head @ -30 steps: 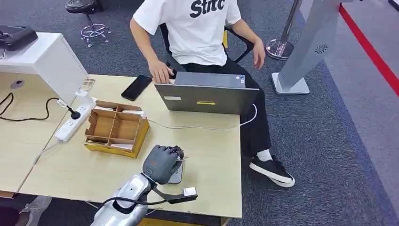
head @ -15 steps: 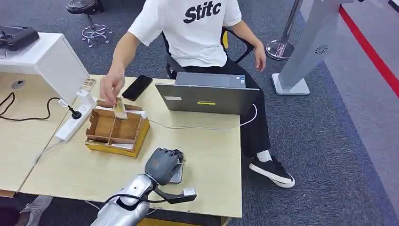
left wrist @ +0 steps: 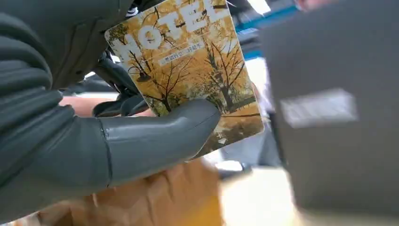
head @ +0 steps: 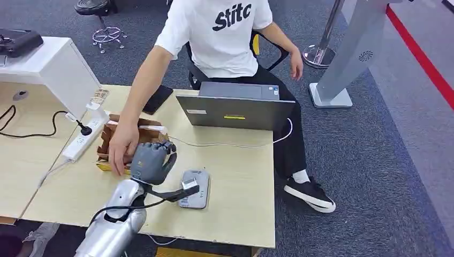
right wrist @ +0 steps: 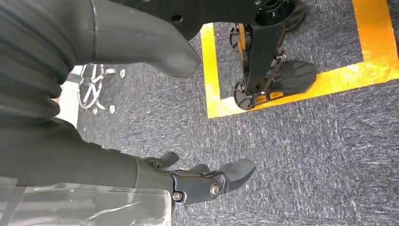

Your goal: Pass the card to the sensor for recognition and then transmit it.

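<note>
Left hand (head: 152,162) is hovering beside the cardboard box (head: 110,140), fingers (left wrist: 155,141) pinching the card (left wrist: 188,70); it has shifted toward 10 o'clock off the sensor (head: 195,188). Person's hand (head: 123,147) is now touching the box. Right hand (right wrist: 197,181) is hanging over carpet, fingers apart.

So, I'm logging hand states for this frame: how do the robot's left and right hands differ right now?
The left hand grips the card, a yellow tree-printed card, with its thumb pressed across the face; the right hand holds nothing, its fingers apart. The left hand is raised over the table beside the cardboard box; the right hand hangs over the grey carpet. Both have grey ribbed covers.
</note>
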You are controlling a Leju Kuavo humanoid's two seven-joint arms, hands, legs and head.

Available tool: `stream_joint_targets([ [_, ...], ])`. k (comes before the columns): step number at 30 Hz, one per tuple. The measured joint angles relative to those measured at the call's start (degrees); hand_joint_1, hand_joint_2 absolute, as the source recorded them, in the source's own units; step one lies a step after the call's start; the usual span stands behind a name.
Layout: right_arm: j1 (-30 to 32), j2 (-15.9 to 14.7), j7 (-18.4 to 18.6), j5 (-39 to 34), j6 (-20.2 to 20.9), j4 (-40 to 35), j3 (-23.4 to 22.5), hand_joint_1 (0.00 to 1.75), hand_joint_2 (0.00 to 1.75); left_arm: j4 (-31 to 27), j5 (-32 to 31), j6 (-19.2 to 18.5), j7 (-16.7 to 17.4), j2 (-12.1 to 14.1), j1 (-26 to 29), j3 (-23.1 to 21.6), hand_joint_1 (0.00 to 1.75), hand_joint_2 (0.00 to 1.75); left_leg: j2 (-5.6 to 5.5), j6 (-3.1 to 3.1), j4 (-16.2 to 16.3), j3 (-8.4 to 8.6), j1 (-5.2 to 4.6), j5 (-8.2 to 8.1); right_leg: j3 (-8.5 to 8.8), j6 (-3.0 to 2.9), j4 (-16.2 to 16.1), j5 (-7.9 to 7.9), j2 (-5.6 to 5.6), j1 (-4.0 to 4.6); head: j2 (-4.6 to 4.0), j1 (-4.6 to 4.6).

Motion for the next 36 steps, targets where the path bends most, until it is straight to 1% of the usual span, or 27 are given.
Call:
stream_joint_targets([
  [4, 0.0, 0.0, -0.1, 0.2, 0.0, 0.1, 0.0, 0.00, 1.75, -2.6, 0.4, -0.1, 0.0, 2.2, -0.9, 3.2, 1.75, 1.75, -0.01, 0.00, 0.0, 0.00, 0.00, 0.00, 0.00, 0.00, 0.0, 0.00, 0.00, 0.00, 0.00, 0.00],
  [6, 0.0, 0.0, -0.2, 0.2, 0.0, 0.1, 0.0, 0.00, 1.75, -3.3, 0.3, -0.1, -0.1, 2.8, -0.9, 3.7, 1.75, 1.75, -0.02, 0.00, 0.0, -0.01, -0.01, 0.00, 0.01, 0.00, 0.0, 0.00, -0.01, -0.01, 0.00, 0.00],
  [10, 0.0, 0.0, -0.2, 0.5, 0.0, 0.1, 0.0, 0.00, 1.75, -4.0, -0.4, 0.0, 0.6, 4.0, -1.2, 5.2, 1.75, 1.75, 0.04, 0.00, 0.0, -0.02, -0.02, 0.00, 0.00, 0.00, 0.0, 0.00, 0.07, -0.01, 0.00, 0.00],
  [15, 0.0, 0.1, 0.1, 0.7, 0.0, 0.1, 0.0, 0.00, 1.75, -4.4, 0.5, 0.0, 0.7, 6.1, -2.0, 8.4, 1.75, 1.75, 0.04, 0.00, 0.0, 0.00, 0.00, 0.00, -0.03, 0.00, 0.0, 0.00, 0.05, 0.00, 0.00, 0.00],
  [20, 0.0, 0.1, 0.1, 0.7, 0.0, 0.1, 0.0, 0.00, 1.75, -4.5, 1.0, 0.4, 0.7, 7.1, -2.4, 10.1, 1.75, 1.75, 0.04, -0.01, 0.0, -0.02, 0.00, 0.00, -0.03, -0.01, 0.0, 0.00, 0.06, 0.00, 0.00, 0.00],
  [21, 0.0, 0.1, 0.2, 0.8, 0.0, 0.1, 0.0, 0.00, 1.75, -4.5, 1.2, 0.5, 0.7, 7.2, -2.4, 10.5, 1.55, 1.75, 0.05, -0.01, 0.0, -0.02, 0.00, -0.01, -0.03, 0.00, 0.0, 0.00, 0.08, 0.00, 0.00, 0.00],
  [23, 0.0, 0.1, 0.3, 1.1, 0.0, 0.1, 0.0, 0.00, 1.75, -4.5, 1.2, 0.7, 0.6, 7.4, -2.4, 11.1, 0.40, 1.75, 0.05, -0.01, 0.0, -0.03, 0.00, -0.01, -0.04, 0.00, 0.0, -0.01, 0.10, 0.00, 0.00, 0.02],
  [24, 0.0, 0.1, 0.3, 1.2, 0.0, 0.1, 0.0, 0.00, 1.75, -4.5, 1.2, 0.8, 0.4, 7.5, -2.3, 11.5, 0.00, 1.75, 0.05, -0.01, 0.0, -0.04, -0.01, -0.02, -0.04, 0.00, 0.0, -0.01, 0.10, -0.01, 0.00, 0.00],
  [29, -0.1, 0.1, 0.4, 1.4, 0.0, 0.1, -0.1, 0.00, 1.75, -4.5, 1.0, 1.5, -0.5, 7.6, -1.4, 12.1, 0.00, 1.75, 0.00, -0.01, 0.0, -0.06, -0.02, -0.03, -0.04, 0.00, 0.0, -0.02, 0.04, -0.02, 0.00, 0.00],
  [36, 0.0, 0.1, 0.7, 1.6, -0.1, 0.1, -0.3, 0.00, 1.75, -4.5, -0.2, 2.0, -1.3, 7.0, 0.3, 12.2, 0.00, 1.75, 0.02, -0.01, 0.0, -0.04, -0.01, -0.02, -0.05, 0.00, 0.0, -0.01, 0.04, -0.01, 0.00, 0.00],
])
